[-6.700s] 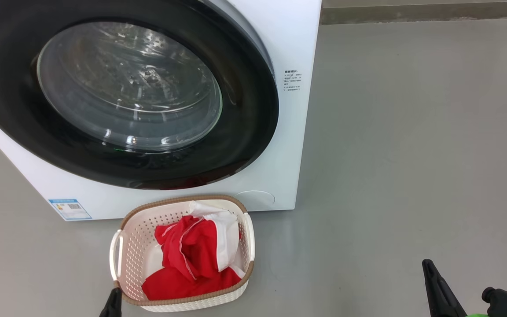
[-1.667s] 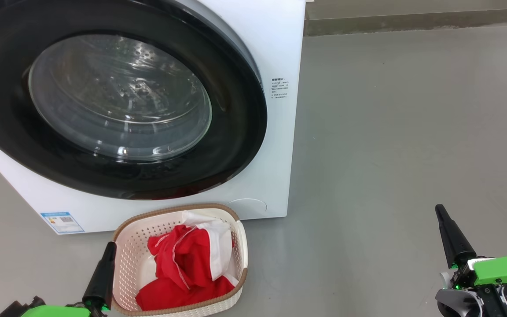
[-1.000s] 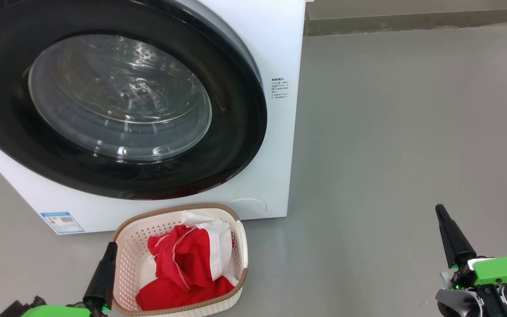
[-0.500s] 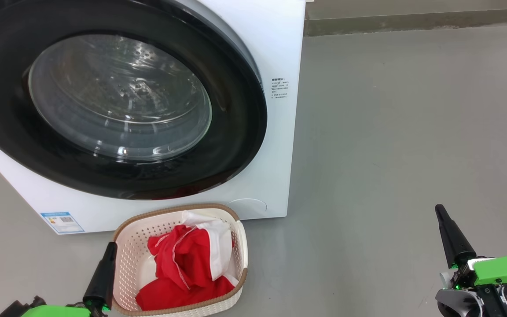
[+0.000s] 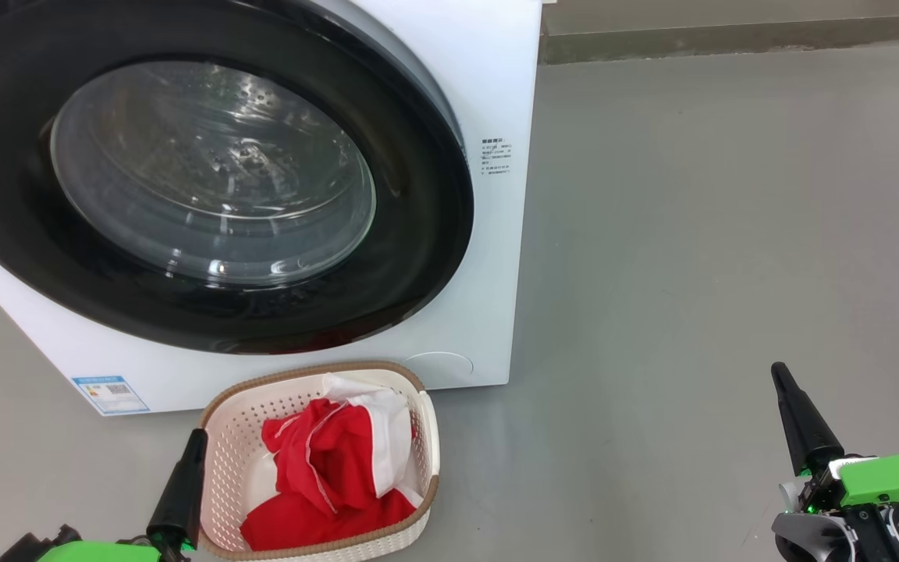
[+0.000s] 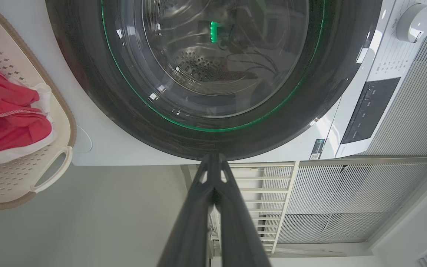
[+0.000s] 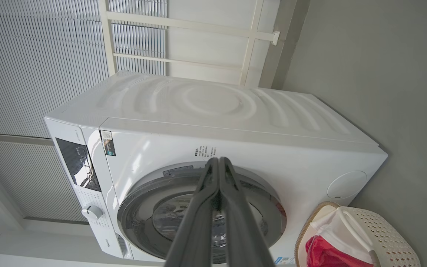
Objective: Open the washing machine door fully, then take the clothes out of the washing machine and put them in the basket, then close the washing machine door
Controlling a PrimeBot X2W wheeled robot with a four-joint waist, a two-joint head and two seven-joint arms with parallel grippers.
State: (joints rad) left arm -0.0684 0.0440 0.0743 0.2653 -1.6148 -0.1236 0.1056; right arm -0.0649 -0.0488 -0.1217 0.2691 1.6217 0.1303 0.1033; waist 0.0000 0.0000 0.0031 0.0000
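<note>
The washing machine (image 5: 488, 257) stands at the upper left, its door (image 5: 207, 172) lying flat against the front, black rim around a clear glass bowl. The same door (image 6: 213, 63) fills the left wrist view, and the washing machine (image 7: 217, 122) shows whole in the right wrist view. In front of it on the floor sits the basket (image 5: 231, 437) with the red and white clothes (image 5: 332, 468) inside. My left gripper (image 5: 198, 439) hangs shut just left of the basket, holding nothing. My right gripper (image 5: 779, 373) is shut and empty over the floor at the lower right.
Grey floor (image 5: 715, 234) stretches to the right of the machine up to a darker strip along the wall (image 5: 730, 35). A white ribbed wall and railing (image 6: 347, 193) stand behind the machine. The basket (image 7: 384, 230) sits close against the washer's front.
Since 6.7 s ago the view has shifted and both grippers have risen further into it. Over the last second nothing has moved.
</note>
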